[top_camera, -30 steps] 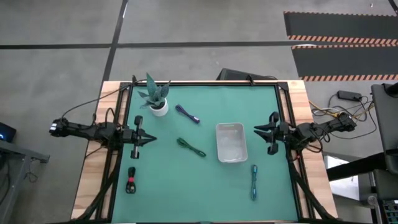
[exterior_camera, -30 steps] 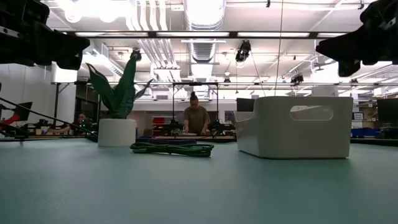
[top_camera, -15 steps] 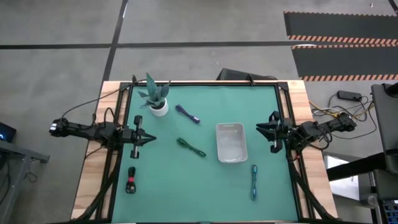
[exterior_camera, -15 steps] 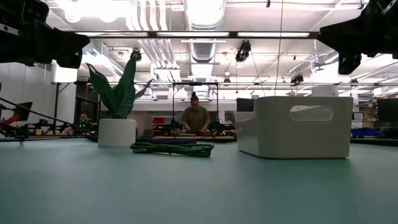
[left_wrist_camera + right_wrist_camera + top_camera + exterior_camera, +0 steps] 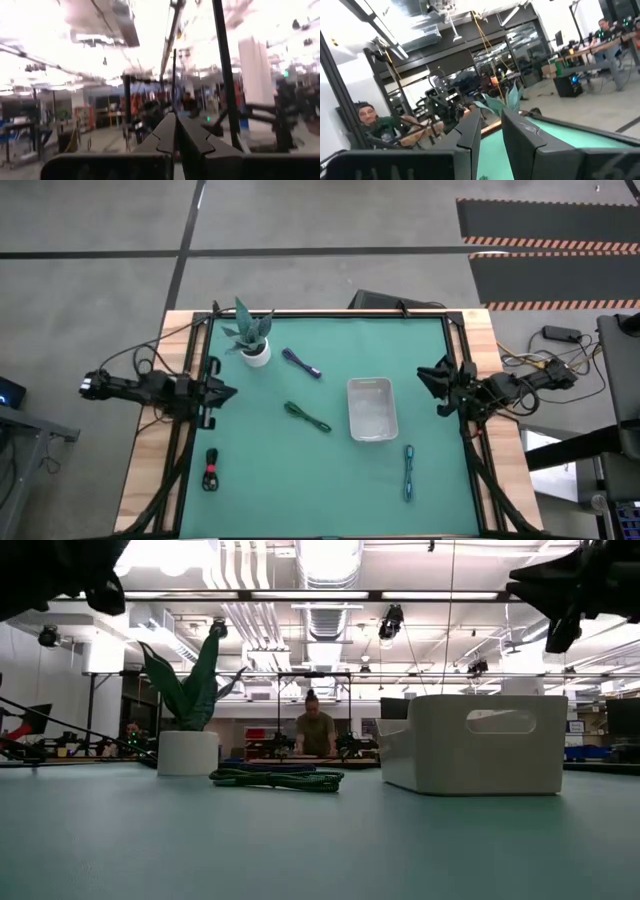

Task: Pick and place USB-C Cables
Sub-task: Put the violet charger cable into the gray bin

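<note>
— Left gripper (image 5: 224, 391)? Pressed together at the bench's (image 5: 330, 480) left edge, holding nothing. Black-and-red cable (image 5: 211, 470) just below it, green cable (image 5: 306, 416) off to its right, purple-navy cable (image 5: 301, 363) up by the potted plant (image 5: 250, 335).

— Right gripper (image 5: 428, 376)? Slightly spread, empty, at the right edge. White tray (image 5: 371, 408) just left of it, teal cable (image 5: 408, 472) below.

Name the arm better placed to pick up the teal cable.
Right. The teal cable lies on the right gripper's side, beyond the white tray; the left gripper waits across the table.
</note>
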You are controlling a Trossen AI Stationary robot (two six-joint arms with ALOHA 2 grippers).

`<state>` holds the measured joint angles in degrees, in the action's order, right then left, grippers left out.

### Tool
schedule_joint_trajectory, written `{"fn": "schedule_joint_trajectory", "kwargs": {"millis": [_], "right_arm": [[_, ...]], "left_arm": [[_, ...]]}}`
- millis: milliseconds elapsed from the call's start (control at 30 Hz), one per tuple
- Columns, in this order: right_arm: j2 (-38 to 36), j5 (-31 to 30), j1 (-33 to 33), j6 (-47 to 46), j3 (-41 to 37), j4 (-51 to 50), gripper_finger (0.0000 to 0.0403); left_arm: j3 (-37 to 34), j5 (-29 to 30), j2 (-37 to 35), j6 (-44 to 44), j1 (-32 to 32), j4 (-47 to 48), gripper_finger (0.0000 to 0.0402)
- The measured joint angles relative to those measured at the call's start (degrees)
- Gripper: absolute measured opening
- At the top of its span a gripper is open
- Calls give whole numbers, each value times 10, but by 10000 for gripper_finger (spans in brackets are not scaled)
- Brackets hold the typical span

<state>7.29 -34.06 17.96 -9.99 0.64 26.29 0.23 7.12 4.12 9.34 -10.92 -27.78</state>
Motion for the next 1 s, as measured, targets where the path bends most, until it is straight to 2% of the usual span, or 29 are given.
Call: {"fn": "schedule_joint_trajectory", "kwargs": {"millis": [133,267,500,767,933,1000], "right_arm": [[73,0,0,17,0,76,68],[160,-5,0,35,0,173,68],[295,-5,0,81,2,367,68],[400,-5,-19,100,96,340,68],[437,-5,-41,94,169,259,68],[448,-5,-51,77,202,197,68]], "left_arm": [[0,20,0,-1,0,-57,0],[0,20,2,-32,0,-53,0],[0,22,0,-30,0,-68,0],[1,52,0,-29,0,-80,0],[3,64,0,-29,0,-77,0],[3,65,0,-29,0,-78,0]]}}
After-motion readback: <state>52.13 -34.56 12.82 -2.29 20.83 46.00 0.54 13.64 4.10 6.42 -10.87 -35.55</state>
